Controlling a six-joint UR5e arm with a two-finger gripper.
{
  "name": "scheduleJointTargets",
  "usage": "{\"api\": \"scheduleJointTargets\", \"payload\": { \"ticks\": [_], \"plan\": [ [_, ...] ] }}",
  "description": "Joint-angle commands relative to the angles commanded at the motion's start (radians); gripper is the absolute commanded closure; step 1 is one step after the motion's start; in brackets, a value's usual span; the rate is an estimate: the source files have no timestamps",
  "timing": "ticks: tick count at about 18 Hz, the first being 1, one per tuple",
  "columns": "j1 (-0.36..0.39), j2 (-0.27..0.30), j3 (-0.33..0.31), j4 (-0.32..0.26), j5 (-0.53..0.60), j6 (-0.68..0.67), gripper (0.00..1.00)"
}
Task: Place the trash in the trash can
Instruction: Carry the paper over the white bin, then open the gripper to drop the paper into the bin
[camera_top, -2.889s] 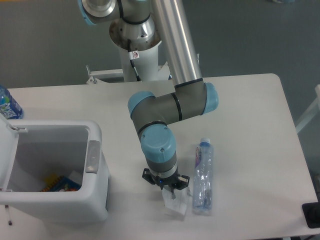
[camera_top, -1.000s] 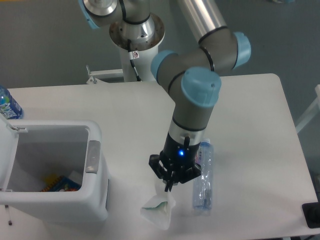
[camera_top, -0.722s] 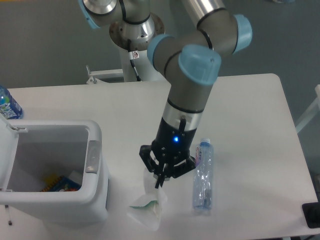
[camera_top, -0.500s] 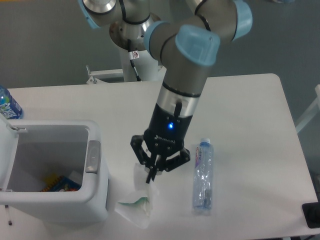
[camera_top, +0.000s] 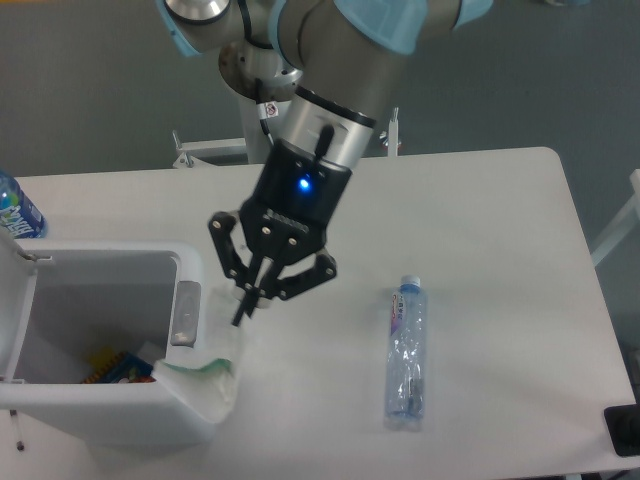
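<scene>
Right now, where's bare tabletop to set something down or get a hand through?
Free: the table right of the crushed bottle to the far edge, and the strip behind the trash can. Crowded: the front-left, where the gripper carries the carton at the can's rim.

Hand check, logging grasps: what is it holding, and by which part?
The hand pinches the white paper carton by its upper edge; the rest hangs below.

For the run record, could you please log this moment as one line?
phase: carry | gripper: shut on paper carton | carton: over trash can rim | crushed bottle: on table
</scene>
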Motion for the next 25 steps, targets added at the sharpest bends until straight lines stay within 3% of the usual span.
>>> {"api": "scheduleJointTargets", "payload": {
  "ticks": [8, 11, 13, 15, 21, 25],
  "plan": [
    [-0.08, 0.026, -0.006, -0.002, 0.003, -0.12, 0.99],
    [-0.107, 0.031, -0.034, 0.002, 0.009, -0.109, 0.84],
    [-0.114, 0.031, -0.037, 0.003, 0.012, -0.108, 0.63],
    [-0.114, 0.031, -0.037, 0.003, 0.012, -0.106, 0.49],
    [-0.112, 0.02, -0.005, 0.003, 0.012, -0.097, 0.42],
    [-0.06, 0.014, 0.014, 0.003, 0.012, -0.031, 0.31]
  ]
}}
